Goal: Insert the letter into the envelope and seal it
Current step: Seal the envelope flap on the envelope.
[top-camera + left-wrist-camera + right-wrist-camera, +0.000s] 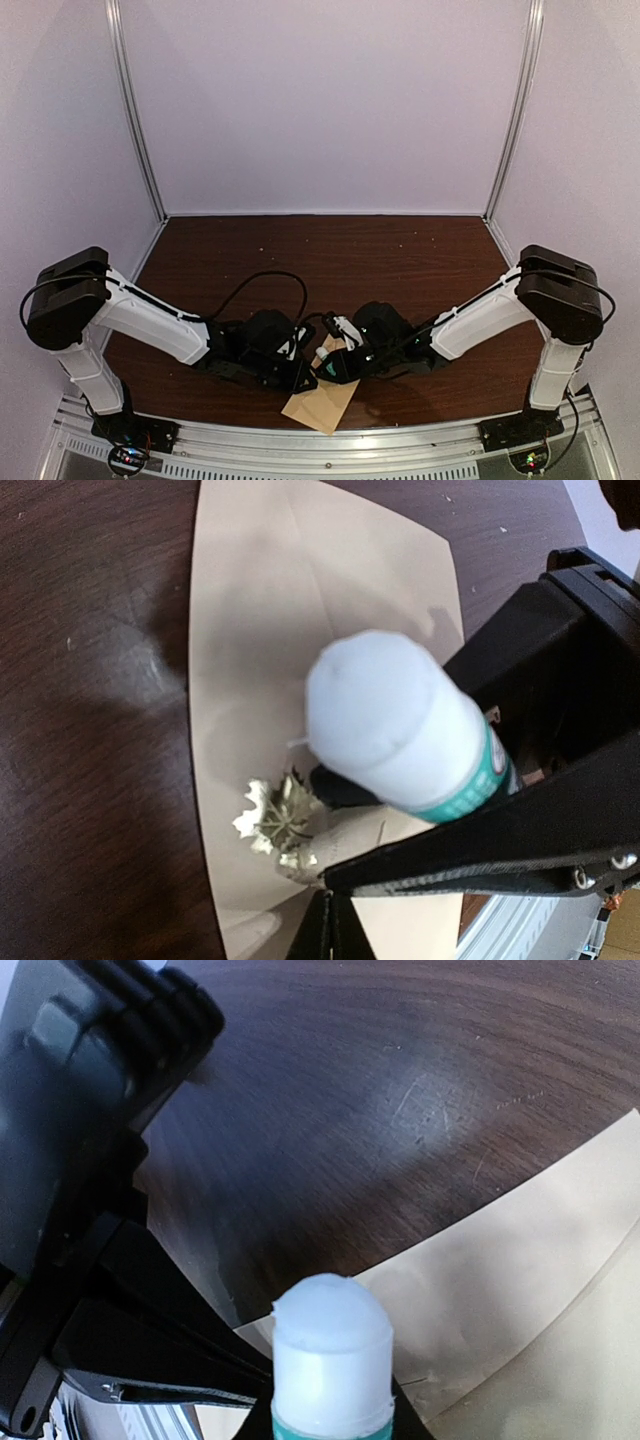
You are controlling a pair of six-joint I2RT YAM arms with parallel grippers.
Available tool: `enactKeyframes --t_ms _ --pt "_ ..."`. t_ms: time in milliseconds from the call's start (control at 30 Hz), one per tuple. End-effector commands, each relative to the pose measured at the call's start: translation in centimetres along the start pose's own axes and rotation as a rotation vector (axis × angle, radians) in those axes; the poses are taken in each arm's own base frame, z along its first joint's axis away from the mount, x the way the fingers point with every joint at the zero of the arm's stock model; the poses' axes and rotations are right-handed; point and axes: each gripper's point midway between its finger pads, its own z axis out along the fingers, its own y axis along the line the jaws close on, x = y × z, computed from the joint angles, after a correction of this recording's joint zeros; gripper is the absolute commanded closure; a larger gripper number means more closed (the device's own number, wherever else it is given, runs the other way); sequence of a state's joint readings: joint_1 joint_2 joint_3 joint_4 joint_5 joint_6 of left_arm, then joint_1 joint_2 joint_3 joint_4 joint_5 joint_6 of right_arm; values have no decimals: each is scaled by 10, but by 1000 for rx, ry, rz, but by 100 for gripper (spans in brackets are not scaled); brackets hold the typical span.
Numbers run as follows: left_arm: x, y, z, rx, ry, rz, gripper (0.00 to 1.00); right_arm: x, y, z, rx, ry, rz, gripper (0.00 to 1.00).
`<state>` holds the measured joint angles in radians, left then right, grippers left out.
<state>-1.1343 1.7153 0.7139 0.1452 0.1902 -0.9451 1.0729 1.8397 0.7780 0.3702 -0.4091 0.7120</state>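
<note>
1. The right jaws pinch a glue stick [332, 1360] by its teal-labelled body. Its white domed end points forward past them. This is judged to be a working hold, so that the end can be drawn along the flap to seal it.
2. Whether that white end is a cap or bare glue is not clear in the close views.
3. The left jaws are pressed together with nothing between them. They sit low, just beside the stick and over the near part of the paper. Their likely purpose is to pin the sheet so it does not slide under the glue stroke.
4. The envelope [320, 405] lies flat on the counter [400, 260] near its front edge, directly beneath both pairs of jaws. One corner pokes out toward the arm bases.
5. In the left wrist view, the envelope's tan face spreads out under the stick. A straight crease runs down it, and a small gold leaf ornament [275, 820] sits just below the stick's white end.
6. In the right wrist view, the stick's end sits over the envelope's far edge, where tan paper meets dark wood.
7. The letter does not show as a separate sheet in any view. It is judged to be already inside, which would make sealing the step in hand.
</note>
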Motion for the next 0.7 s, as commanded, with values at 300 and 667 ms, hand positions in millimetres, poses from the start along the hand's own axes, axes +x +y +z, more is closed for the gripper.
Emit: enactKeyframes --t_ms 300,667 --pt "8 11 -3 -39 10 -1 100 14 4 -10 21 48 25 100" --pt "8 11 -3 -38 7 -5 100 17 23 -8 -13 50 0 100"
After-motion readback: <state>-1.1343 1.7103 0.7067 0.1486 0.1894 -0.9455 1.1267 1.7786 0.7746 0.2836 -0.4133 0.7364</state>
